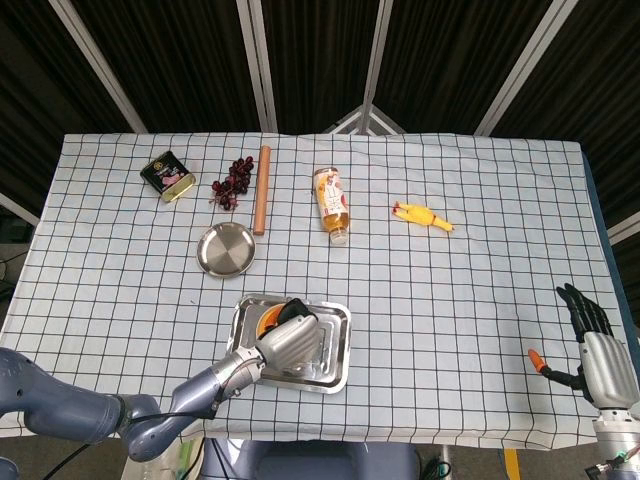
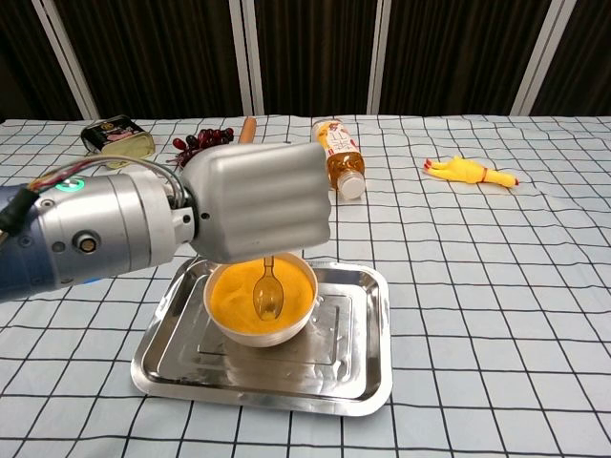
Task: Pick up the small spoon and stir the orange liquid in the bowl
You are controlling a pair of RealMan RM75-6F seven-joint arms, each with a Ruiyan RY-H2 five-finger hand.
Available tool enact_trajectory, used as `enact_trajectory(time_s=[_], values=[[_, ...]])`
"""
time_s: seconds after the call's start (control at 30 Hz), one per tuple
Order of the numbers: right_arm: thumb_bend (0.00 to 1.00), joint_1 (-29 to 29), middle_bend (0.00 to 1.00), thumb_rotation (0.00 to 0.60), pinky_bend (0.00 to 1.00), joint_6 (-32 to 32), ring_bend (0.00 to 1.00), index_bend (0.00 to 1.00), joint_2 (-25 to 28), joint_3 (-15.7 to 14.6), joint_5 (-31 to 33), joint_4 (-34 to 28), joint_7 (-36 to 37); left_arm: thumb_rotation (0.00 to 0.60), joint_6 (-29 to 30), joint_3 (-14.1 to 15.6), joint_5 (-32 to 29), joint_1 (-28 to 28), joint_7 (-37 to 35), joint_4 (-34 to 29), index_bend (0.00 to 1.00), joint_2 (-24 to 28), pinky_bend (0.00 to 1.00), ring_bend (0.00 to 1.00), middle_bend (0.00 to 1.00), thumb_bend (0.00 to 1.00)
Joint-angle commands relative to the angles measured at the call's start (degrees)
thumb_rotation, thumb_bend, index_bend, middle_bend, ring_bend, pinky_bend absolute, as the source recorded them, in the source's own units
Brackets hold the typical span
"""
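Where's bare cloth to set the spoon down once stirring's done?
Widest free patch: right of the steel tray, below the rubber chicken, out to the right hand. Also open left of the tray, below the round plate. Crowded: the back row of tin, grapes, rolling pin, bottle.
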Motion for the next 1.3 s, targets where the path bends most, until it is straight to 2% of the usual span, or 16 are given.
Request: enact_trajectory(time_s=[0.03, 0.67, 0.9, 1.13, 1.3], values=[[0.32, 0.0, 0.0, 0.6, 0.0, 0.0, 0.0, 0.0, 0.1, 0.0, 0.0, 0.0, 0.1, 0.6, -0.3, 0.3, -0.5, -0.1, 0.5, 0.3, 0.79, 0.2, 0.98, 0.98, 1.0, 0.6], [0.32, 0.0, 0.0, 0.6, 0.0, 0.1, 0.0, 0.0, 0.0, -0.1, -0.3, 0.1, -0.1, 0.6, 1.3, 0.4, -1.9, 0.7, 0.5, 1.7, 0.79, 1.7, 0.98, 0.98, 1.0, 0.6], [0.32, 0.0, 0.0, 0.6, 0.0, 0.1, 0.0, 0.0, 0.0, -0.1, -0.3, 0.1, -0.2, 0.6, 2.6, -0.3, 0.9, 1.1, -2.0, 1.1, 0.79, 2.4, 0.98, 0.98, 1.0, 0.6], [0.32, 0.0, 0.0, 0.6, 0.0, 0.1, 0.0, 0.0, -0.2, -0.1, -0.4, 0.0, -0.7, 0.6, 1.7, 1.1, 6.4, -0.6, 3.5, 0.1, 0.79, 4.3, 0.98, 0.98, 1.0, 0.6], [0.32, 0.0, 0.0, 0.6, 0.0, 0.1, 0.0, 0.0, -0.2, -0.2, -0.4, 0.0, -0.7, 0.6, -1.9, 1.8, 7.5, -2.6, 8.4, -1.1, 0.79, 5.3, 0.98, 0.98, 1.0, 0.6]])
